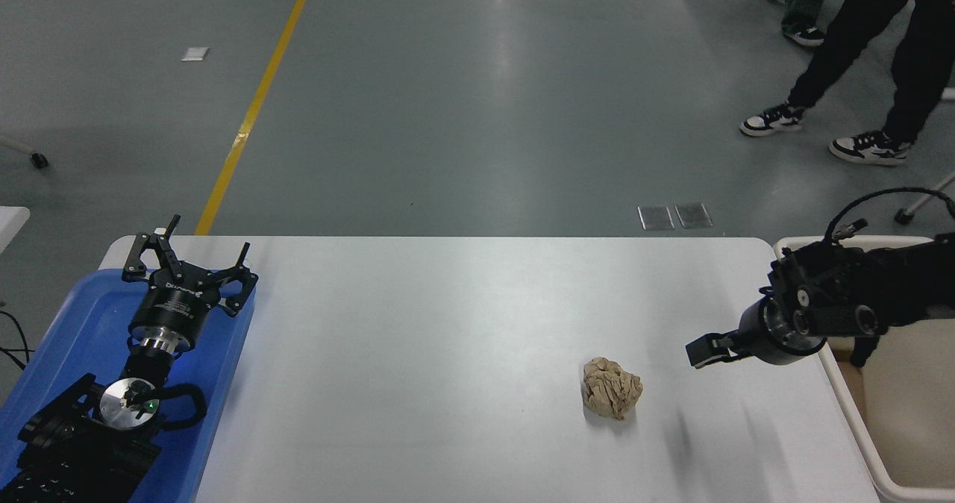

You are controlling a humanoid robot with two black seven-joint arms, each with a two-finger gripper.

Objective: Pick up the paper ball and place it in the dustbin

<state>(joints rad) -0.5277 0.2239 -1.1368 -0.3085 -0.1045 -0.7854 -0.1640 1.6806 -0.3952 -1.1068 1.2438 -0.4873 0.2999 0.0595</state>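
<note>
Paper ball [612, 398] is seen on the white table [448, 324], in the lower right part of the frame, and it is touched by nothing. The table fills the lower half of the frame, with grey floor behind it. At the right edge the cream dustbin [906, 413] is placed just beside the table (only a part of it is shown). At the lower left a blue tray [67, 339] is found, and over it the left gripper [190, 257] is parked with its fingers spread apart. The right gripper [705, 350] is held above the table, up and to the right of the ball and apart from it; it is open. At the upper right a person's legs [865, 40] are visible.
</note>
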